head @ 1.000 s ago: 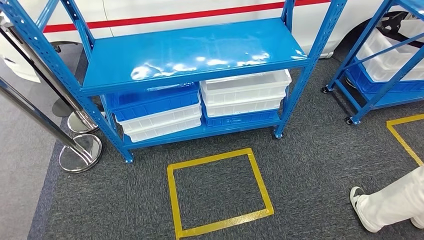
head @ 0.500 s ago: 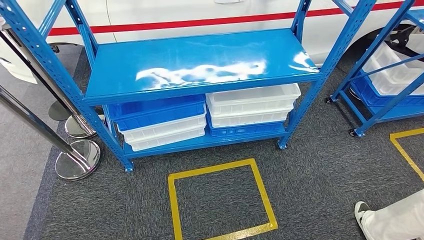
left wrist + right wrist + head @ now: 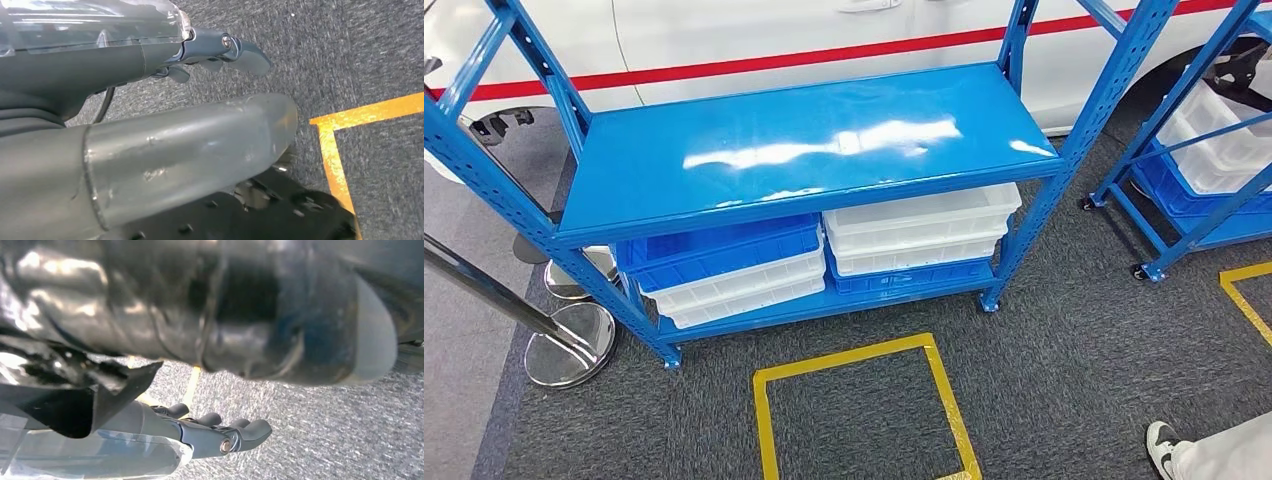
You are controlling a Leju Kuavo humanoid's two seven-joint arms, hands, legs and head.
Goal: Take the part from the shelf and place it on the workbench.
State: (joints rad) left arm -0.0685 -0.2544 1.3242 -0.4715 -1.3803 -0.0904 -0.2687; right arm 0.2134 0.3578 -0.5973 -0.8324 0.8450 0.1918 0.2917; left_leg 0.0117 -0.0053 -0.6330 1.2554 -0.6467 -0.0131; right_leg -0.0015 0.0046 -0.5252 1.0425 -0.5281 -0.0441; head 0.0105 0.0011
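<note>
Left hand [image 3: 150,150]: thick scuffed grey thumb, dark fingers [image 3: 245,52] with a silver screw. Right hand [image 3: 220,432]: dark fingers, clear cover.

My view has tipped up slightly: the blue shelf [image 3: 804,140] sits lower in frame, more of the white car [image 3: 824,30] shows, and the person's shoe [image 3: 1162,445] has slid toward the corner.

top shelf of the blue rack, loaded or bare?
Bare. The head view shows the top shelf as plain glossy blue with light glare and nothing on it; the bins sit on the lower shelf.
</note>
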